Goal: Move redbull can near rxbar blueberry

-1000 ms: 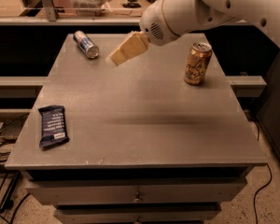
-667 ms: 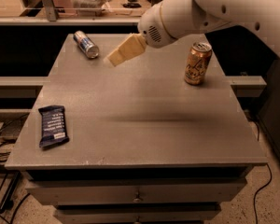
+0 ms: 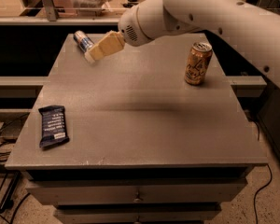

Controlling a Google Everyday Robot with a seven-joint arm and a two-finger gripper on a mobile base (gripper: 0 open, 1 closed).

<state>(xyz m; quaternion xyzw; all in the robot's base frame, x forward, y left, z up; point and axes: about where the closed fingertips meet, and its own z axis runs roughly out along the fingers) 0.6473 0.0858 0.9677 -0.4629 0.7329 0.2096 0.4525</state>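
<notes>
Gripper (image 3: 91,56) has slid left toward the redbull can (image 3: 83,40).
Can lies on its side (far corner), rxbar blueberry (image 3: 53,126) well apart; finger opening unclear.

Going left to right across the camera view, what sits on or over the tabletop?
rxbar → redbull can, lying at the far left corner → gripper, just beside that can → gold can, upright at the right. All over the table.
</notes>
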